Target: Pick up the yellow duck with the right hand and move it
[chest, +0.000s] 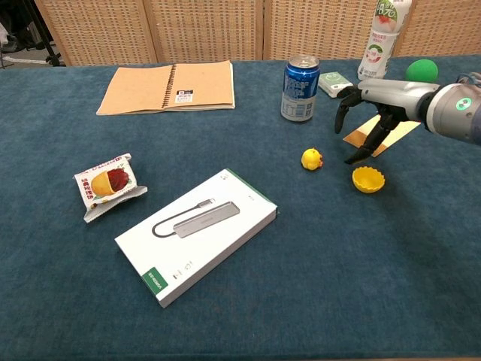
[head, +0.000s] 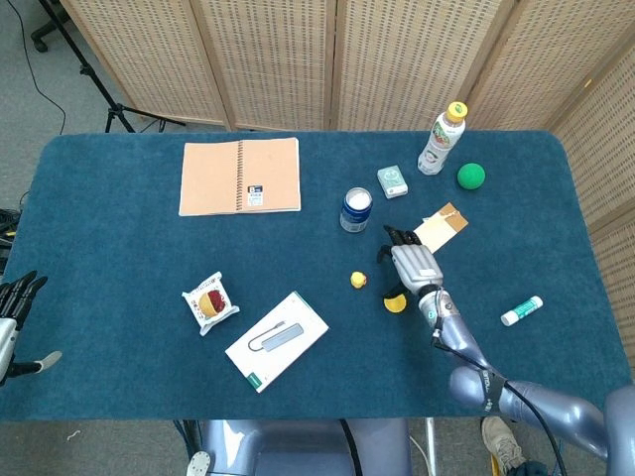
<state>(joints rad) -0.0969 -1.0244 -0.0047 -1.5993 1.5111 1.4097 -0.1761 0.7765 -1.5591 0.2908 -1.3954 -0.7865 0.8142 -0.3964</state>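
Note:
The small yellow duck (head: pixel 358 280) (chest: pixel 311 159) sits on the blue table near its middle. My right hand (head: pixel 410 264) (chest: pixel 368 114) hovers just right of the duck, fingers spread and pointing down, holding nothing. A short gap separates its fingertips from the duck. My left hand (head: pixel 12 315) hangs off the table's left edge in the head view, fingers apart and empty; the chest view does not show it.
A yellow cup-like lid (chest: pixel 368 180) lies right of the duck, under my right hand. A blue can (chest: pixel 300 89), a tan card (chest: pixel 387 126), a small box (chest: pixel 335 84), a bottle (chest: pixel 379 39) and a green ball (chest: pixel 421 71) stand behind. A white box (chest: pixel 196 232), snack packet (chest: pixel 107 184) and notebook (chest: pixel 169 86) lie to the left.

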